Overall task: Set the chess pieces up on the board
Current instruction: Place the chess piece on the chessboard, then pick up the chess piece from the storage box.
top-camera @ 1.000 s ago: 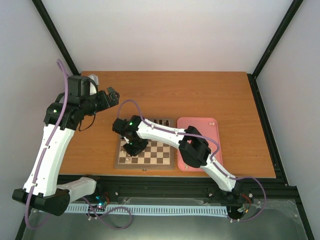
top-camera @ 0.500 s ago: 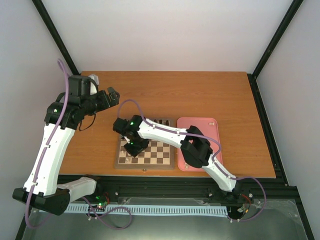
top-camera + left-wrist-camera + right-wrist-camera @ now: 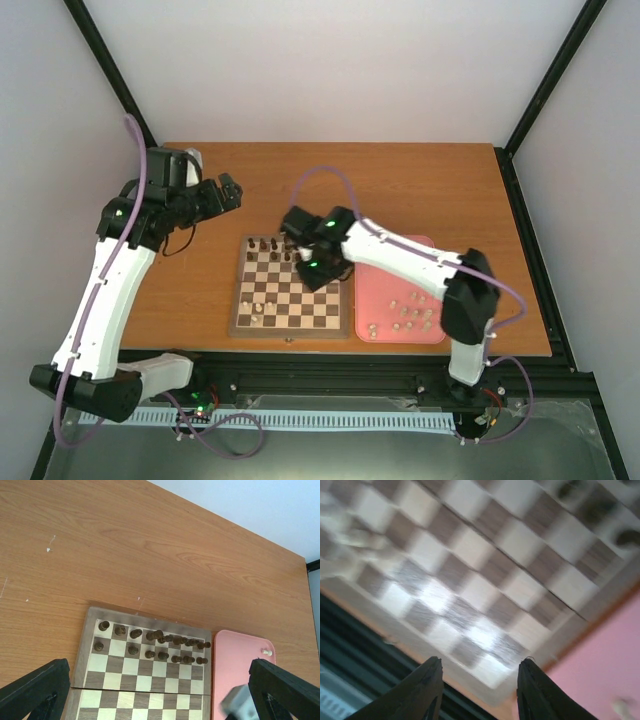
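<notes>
Right gripper (image 3: 479, 664) parted, empty, over board (image 3: 470, 580); risk: swing toward tray (image 3: 395, 255) clips dark pieces (image 3: 265, 244), toppling back rows.

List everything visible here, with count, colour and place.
table: one, brown wood, under everything
board: one, dark brown and cream checks, near middle of table
tray: one, pink, right of board
dark chessmen: about sixteen, dark brown, board's far two rows
cream chessmen: a few on board's near left, roughly ten in tray
left fingers: two, black, wide apart, over table beyond board's left
right fingers: two, black, apart, empty, over board's far right
</notes>
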